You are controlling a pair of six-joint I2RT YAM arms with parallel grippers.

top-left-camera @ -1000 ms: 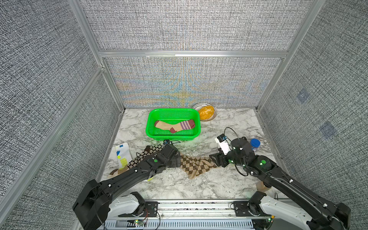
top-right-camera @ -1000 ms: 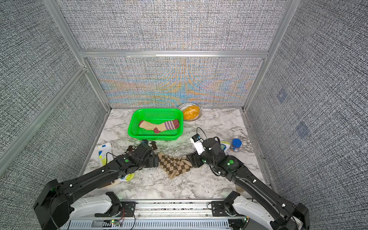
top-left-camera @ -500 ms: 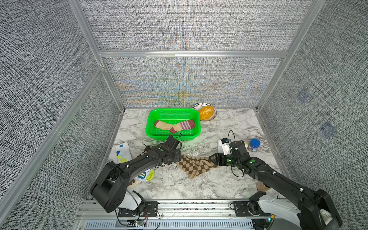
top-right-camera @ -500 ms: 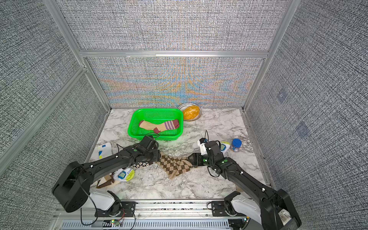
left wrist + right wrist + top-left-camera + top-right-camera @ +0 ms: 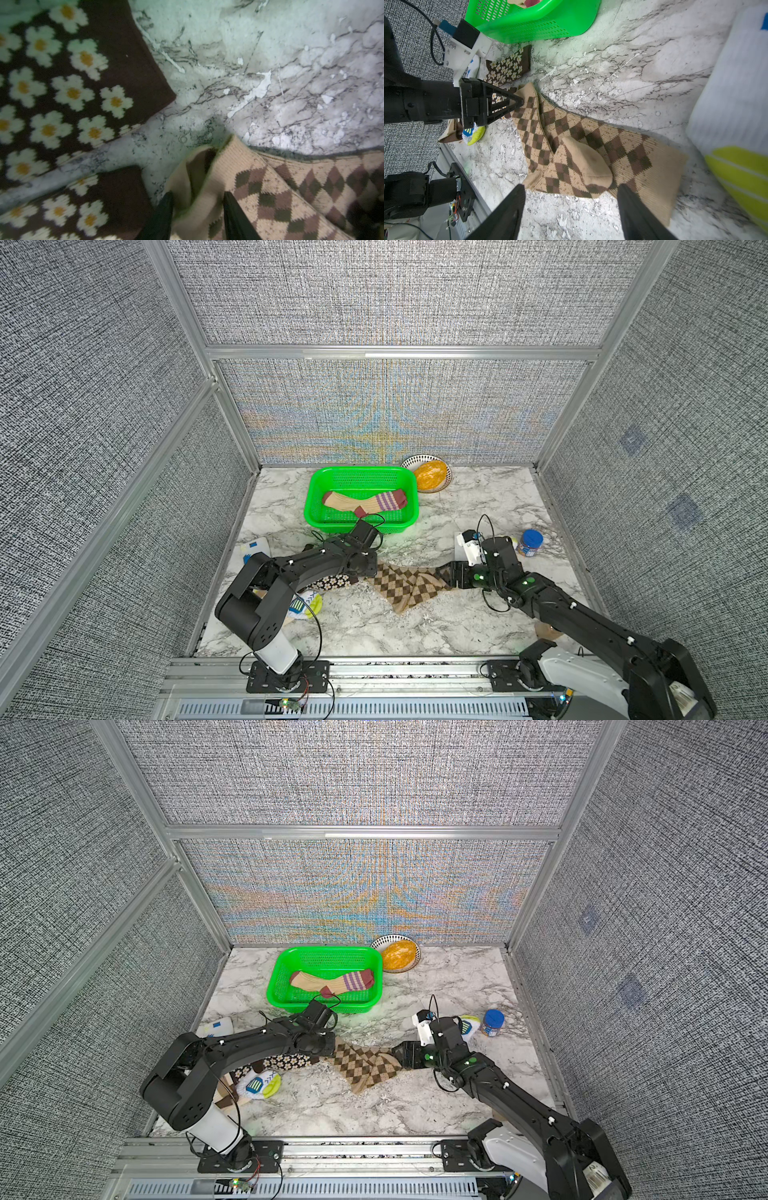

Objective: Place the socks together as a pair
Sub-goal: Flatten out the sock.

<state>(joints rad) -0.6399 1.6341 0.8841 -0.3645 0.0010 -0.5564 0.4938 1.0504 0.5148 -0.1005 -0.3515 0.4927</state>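
Striped socks (image 5: 365,502) apparently paired inside green basket (image 5: 361,470). Checked socks (image 5: 405,583) overlapped on table (image 5: 374,626) just in front of basket: left pincer (image 5: 197,207) narrow, nipping one cuff; right pincer (image 5: 571,188) wide, astride toes. Flowered socks (image 5: 291,1061) nearby, unsorted.

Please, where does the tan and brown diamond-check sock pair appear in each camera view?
In a top view: tan and brown diamond-check sock pair, mid-table between the arms.
In a top view: the same spot.
Left wrist view: its cuff inside the left claw.
Right wrist view: the pair ahead of the open right claw.
Shared landmark: brown sock with cream flowers, beside it in every view.
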